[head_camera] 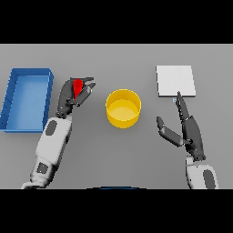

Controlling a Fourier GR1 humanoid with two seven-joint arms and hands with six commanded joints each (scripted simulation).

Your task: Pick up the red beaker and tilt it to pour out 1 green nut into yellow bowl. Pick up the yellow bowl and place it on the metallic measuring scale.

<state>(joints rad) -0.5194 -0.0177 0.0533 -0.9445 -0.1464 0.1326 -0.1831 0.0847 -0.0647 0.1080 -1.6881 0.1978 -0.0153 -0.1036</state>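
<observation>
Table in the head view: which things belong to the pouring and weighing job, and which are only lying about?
For the job:
red beaker, held in the left hand
yellow bowl
scale, near the open right hand

Lying about:
blue tray at the left

No green nut shows.

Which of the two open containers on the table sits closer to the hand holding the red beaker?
The rectangular blue tray, just left of the left hand gripping the red beaker. The round yellow bowl lies a little farther off, to the hand's right.
</observation>
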